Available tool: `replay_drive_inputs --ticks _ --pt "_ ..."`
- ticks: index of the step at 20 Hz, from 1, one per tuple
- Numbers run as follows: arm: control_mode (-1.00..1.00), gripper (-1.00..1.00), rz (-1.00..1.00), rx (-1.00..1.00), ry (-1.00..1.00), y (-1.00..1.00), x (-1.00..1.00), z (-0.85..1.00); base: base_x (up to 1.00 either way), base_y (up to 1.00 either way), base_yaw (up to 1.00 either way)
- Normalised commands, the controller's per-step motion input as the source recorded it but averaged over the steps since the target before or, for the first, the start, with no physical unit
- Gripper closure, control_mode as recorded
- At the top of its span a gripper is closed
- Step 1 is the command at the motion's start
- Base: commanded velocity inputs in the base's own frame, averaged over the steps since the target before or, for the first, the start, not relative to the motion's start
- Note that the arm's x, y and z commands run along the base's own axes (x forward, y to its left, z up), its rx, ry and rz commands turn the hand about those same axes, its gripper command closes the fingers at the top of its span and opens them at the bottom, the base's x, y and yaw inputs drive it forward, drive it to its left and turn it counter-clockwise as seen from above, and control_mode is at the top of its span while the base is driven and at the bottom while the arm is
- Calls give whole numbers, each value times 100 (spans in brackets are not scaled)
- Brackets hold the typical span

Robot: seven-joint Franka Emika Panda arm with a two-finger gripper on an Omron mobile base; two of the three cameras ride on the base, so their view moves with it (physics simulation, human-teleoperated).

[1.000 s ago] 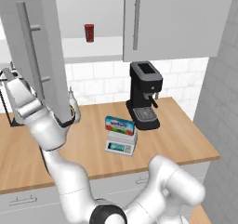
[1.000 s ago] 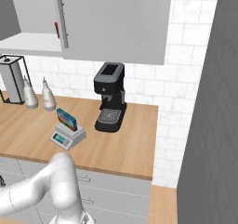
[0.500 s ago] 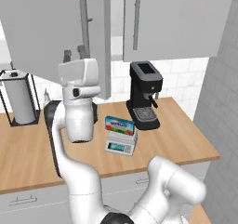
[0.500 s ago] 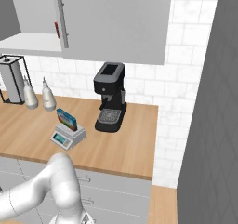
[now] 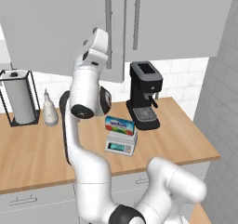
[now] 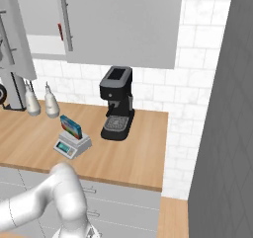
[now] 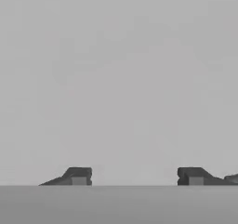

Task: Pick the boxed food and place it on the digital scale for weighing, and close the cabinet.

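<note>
The blue boxed food (image 5: pixel 120 124) (image 6: pixel 70 126) stands on the light-grey digital scale (image 5: pixel 122 145) (image 6: pixel 72 146) on the wooden counter. Above it, the left door (image 5: pixel 56 28) of the cabinet is swung almost shut; in the right base view this door (image 6: pixel 15 39) still stands slightly ajar beside the shut right door (image 6: pixel 123 24). My gripper (image 5: pixel 104 36) (image 7: pixel 137 177) is raised against the left door's front, close to its bar handle (image 5: pixel 108 30). In the hand view flat grey door surface lies just ahead, and the fingertips (image 7: pixel 79 176) stand apart and open with nothing between them.
A black coffee machine (image 5: pixel 145 95) (image 6: pixel 117 103) stands right of the scale. A paper towel holder (image 5: pixel 18 97) and a pale bottle (image 5: pixel 49 114) sit at the counter's left. A red can (image 6: pixel 60 32) shows through the cabinet's gap. A grey wall (image 6: pixel 222 108) bounds the right.
The cabinet's left door has swung from wide open to almost shut. My arm has swept to the right and upward with it. Box and scale have not moved.
</note>
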Motion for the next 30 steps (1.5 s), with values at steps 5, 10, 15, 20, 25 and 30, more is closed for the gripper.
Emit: replay_drive_inputs --ticks 5,10,15,20,25,30 --pt "-100 -100 -4 0 76 -36 100 0 0 0 0" --pt "-100 -100 0 0 49 -37 100 -8 0 0 0" --pt "-100 -100 4 1 15 -25 100 -45 0 0 0" --pt "-100 -100 7 1 5 -17 100 -77 0 0 0" --pt "-100 -100 5 0 2 -6 100 -92 0 0 0" --pt "-100 -100 -1 3 6 -52 -52 -54 0 0 0"
